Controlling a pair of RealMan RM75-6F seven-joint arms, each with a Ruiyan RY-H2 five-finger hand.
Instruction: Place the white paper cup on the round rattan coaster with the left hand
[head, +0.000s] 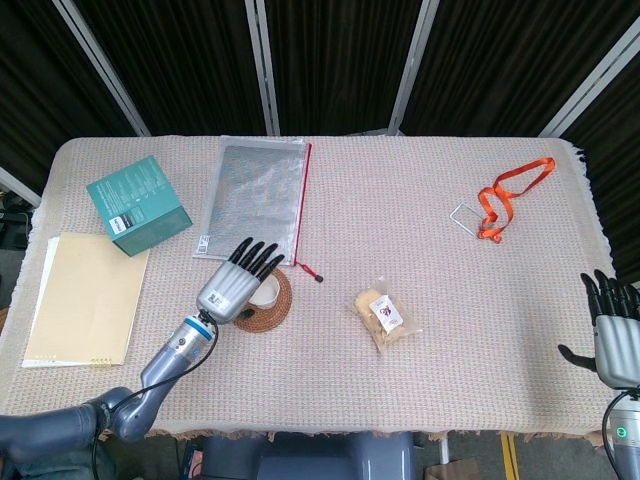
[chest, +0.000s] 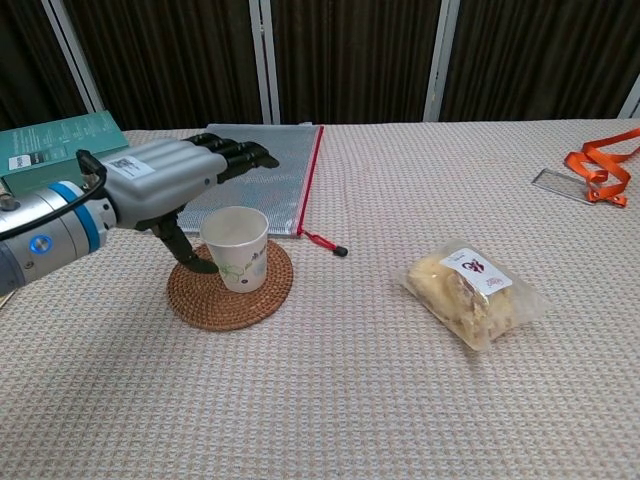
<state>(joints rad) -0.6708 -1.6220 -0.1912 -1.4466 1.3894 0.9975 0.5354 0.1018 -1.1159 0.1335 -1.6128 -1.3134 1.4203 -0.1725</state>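
Observation:
The white paper cup stands upright on the round rattan coaster, left of the table's middle. My left hand hovers just left of and above the cup, fingers stretched out straight over its rim and thumb hanging down beside it, holding nothing. My right hand shows only in the head view at the far right edge, off the table, fingers apart and empty.
A mesh zip pouch with a red edge lies just behind the coaster. A bagged snack sits to the right. A teal box and yellow folder lie at the left, an orange lanyard far right.

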